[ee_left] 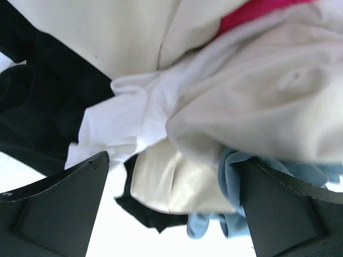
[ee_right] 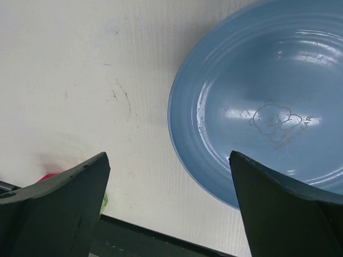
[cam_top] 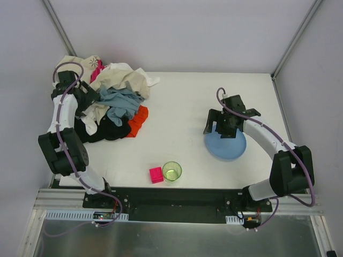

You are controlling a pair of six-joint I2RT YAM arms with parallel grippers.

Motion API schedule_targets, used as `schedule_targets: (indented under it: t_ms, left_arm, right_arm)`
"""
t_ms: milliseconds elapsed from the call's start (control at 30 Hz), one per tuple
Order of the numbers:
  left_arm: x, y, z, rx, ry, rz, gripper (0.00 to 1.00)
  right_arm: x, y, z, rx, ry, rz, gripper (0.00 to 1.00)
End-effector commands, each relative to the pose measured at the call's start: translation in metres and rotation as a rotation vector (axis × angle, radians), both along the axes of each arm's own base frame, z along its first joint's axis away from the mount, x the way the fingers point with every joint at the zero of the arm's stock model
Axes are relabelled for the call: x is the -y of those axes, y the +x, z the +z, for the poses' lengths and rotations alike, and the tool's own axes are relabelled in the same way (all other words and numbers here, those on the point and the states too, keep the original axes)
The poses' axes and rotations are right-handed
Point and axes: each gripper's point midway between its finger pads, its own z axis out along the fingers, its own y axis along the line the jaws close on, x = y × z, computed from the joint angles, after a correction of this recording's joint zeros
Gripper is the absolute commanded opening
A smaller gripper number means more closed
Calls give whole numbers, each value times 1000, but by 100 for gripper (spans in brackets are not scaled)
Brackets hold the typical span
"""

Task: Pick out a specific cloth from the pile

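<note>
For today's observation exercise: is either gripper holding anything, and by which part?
Nothing: left gripper open above the pile, right gripper open above the blue plate.

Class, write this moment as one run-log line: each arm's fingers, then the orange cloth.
left fingers: open above pile | right fingers: open over blue plate rim | orange cloth: at pile's right edge, not yet picked

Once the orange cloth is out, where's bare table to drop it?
Bare table runs between the pile and the blue plate, and across the far side behind the plate. Crowded: the far-left corner under the pile, and the near edge by the pink block and green cup.
</note>
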Motion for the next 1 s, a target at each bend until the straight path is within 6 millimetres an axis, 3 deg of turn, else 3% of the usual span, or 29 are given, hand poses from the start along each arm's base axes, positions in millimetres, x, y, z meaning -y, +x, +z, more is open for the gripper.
schedule_targets:
  t_ms: [0,233,467,733,967]
  left_arm:
    - [22,-30,31,42,-39,-82,99]
    - [53,-61,67,171,-85,-188,99]
    - [81,-91,79,245,-131,-271,99]
    - [110,-120,39,156,-148,-309,99]
    - [139,-120,-5,41,-178,-305,99]
  right_arm:
    - [-4,1,24,56,10,-5,96]
    - [-3,-7,25,62,2,2,96]
    - [-5,-13,25,77,17,6,96]
    - [-6,-21,20,70,22,6,96]
    - [-10,-24,14,59,22,10,96]
